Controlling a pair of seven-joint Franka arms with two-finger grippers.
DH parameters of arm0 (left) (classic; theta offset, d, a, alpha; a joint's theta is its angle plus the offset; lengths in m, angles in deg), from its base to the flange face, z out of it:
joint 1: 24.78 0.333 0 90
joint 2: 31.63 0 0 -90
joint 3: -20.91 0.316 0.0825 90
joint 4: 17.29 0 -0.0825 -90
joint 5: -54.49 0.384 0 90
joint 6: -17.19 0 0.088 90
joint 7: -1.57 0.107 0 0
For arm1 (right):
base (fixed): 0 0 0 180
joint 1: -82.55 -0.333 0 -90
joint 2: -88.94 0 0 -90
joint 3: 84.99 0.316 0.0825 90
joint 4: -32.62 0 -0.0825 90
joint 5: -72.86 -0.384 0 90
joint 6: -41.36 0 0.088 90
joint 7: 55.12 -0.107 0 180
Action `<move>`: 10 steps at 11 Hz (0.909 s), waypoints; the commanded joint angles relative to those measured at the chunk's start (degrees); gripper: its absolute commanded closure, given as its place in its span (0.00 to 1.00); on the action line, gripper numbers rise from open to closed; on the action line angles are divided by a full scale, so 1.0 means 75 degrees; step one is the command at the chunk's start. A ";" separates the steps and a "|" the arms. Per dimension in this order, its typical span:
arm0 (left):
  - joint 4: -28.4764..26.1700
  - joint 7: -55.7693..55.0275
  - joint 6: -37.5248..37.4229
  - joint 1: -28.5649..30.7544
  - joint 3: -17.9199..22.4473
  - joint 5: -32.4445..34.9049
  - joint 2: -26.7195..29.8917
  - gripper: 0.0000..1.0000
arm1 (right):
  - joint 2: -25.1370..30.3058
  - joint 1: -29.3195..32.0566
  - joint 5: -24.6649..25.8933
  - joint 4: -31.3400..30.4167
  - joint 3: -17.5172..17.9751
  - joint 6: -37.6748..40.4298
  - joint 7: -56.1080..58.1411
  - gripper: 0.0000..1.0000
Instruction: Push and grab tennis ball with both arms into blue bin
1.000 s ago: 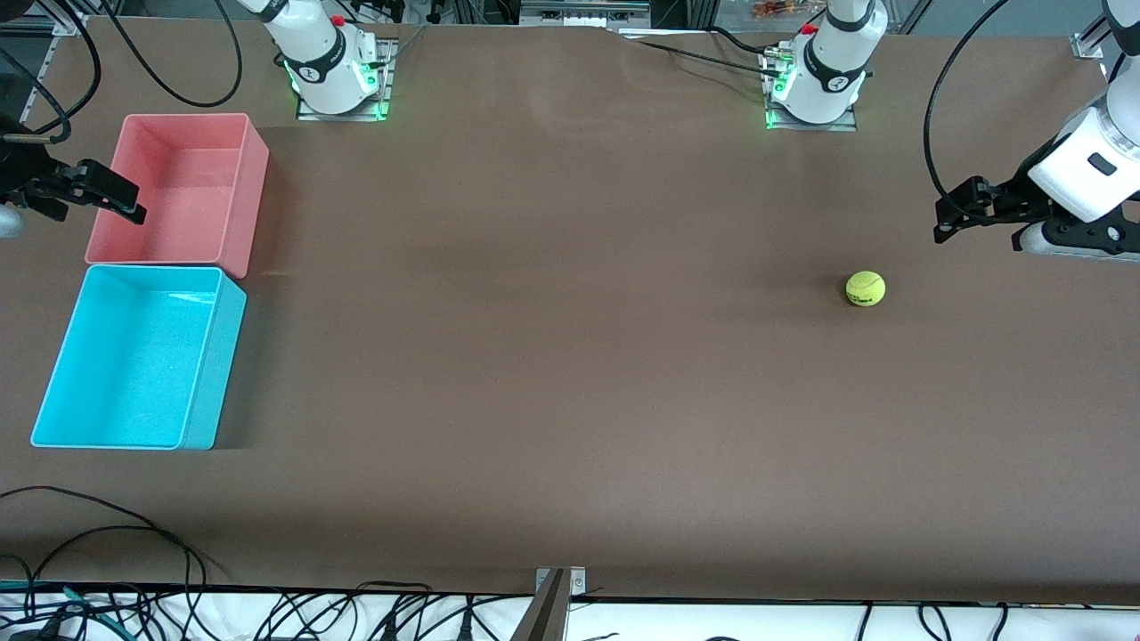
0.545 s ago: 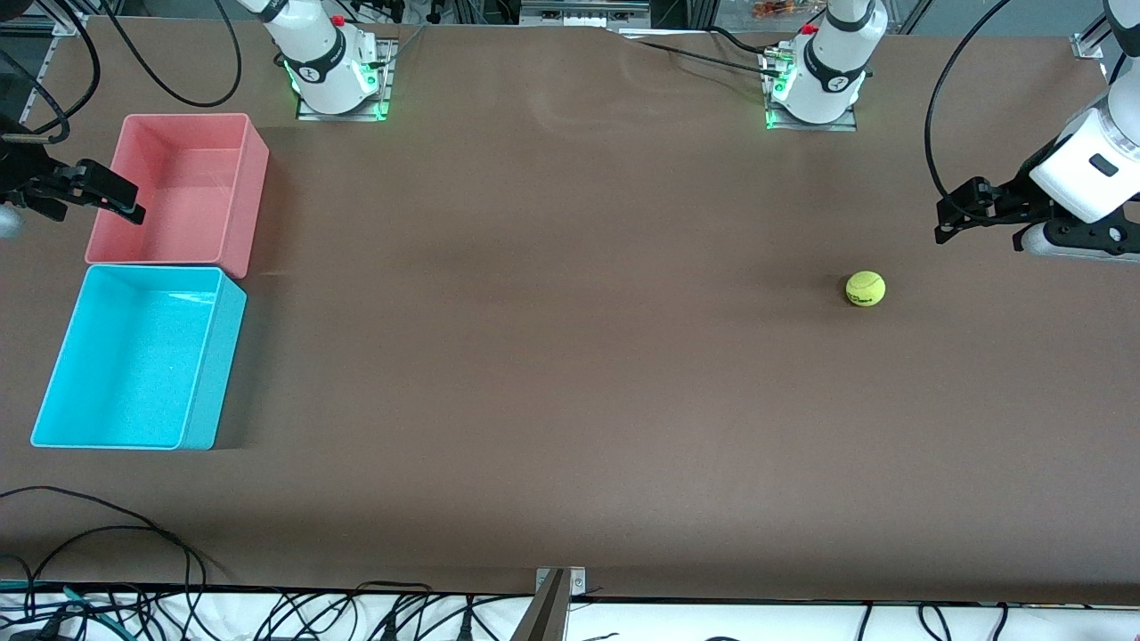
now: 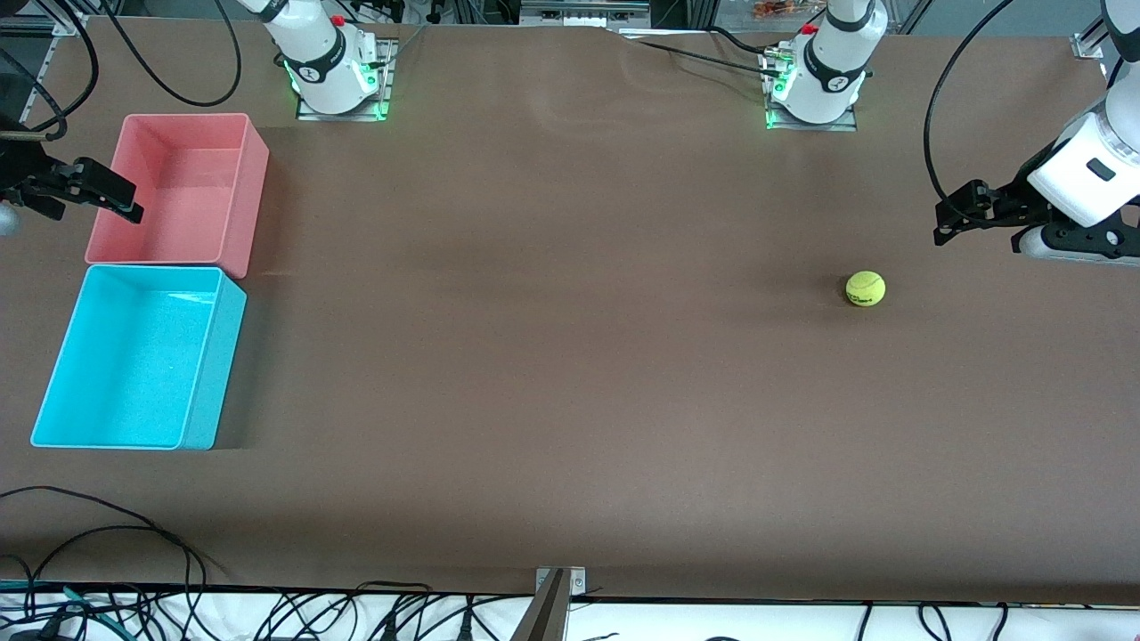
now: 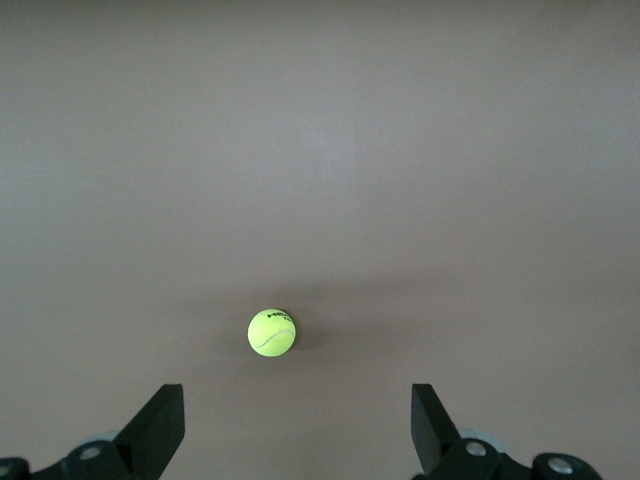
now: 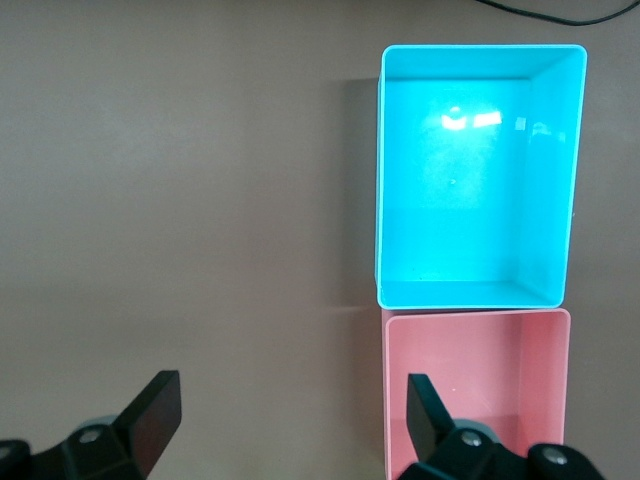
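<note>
Your small fuzzy yellow-green tennis ball [image 3: 865,288] sits alone on the flat brown table [image 3: 570,356], toward the left arm's end, with bare surface all around it. Its curved seam and small dark print show in the left wrist view [image 4: 271,332].

The left arm's black two-finger gripper [image 3: 949,216] hangs over the table near the ball, at the left arm's end, and touches nothing. You can see its jaws standing wide apart and empty, with the ball lying on the table out ahead of the fingertips [image 4: 160,415].

Well apart from the ball, at the right arm's end of the table, you have the rectangular bright cyan-blue plastic bin [image 3: 214,356], upright with nothing in it. The same-sized pink plastic bin [image 3: 254,191] stands just beside it, farther from the front camera, their short walls close together or touching.

The right arm's black two-finger gripper [image 3: 116,198] hovers over the pink bin's rim at the table's edge. Its jaws are also spread wide and hold nothing; the right wrist view looks down on both bins past its fingers [image 5: 155,410].
</note>
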 commanded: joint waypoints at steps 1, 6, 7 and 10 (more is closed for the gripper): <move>0.0291 0.0131 -0.0197 0.0105 -0.0007 -0.0055 -0.0137 0.00 | 0.0065 -0.0013 0.0084 0.0029 -0.0024 0.0036 0.0006 0.00; 0.0279 0.0131 -0.0197 0.0164 -0.0007 -0.0067 -0.0243 0.00 | 0.0065 -0.0001 0.0084 0.0029 -0.0036 0.0048 0.0006 0.00; 0.0279 0.0131 -0.0209 0.0164 -0.0007 -0.0067 -0.0243 0.00 | 0.0065 -0.0001 0.0084 0.0029 -0.0036 0.0036 0.0006 0.00; 0.0279 0.0131 -0.0209 0.0281 -0.0007 -0.0067 -0.0254 0.00 | 0.0065 -0.0001 0.0084 0.0029 -0.0024 0.0036 0.0006 0.00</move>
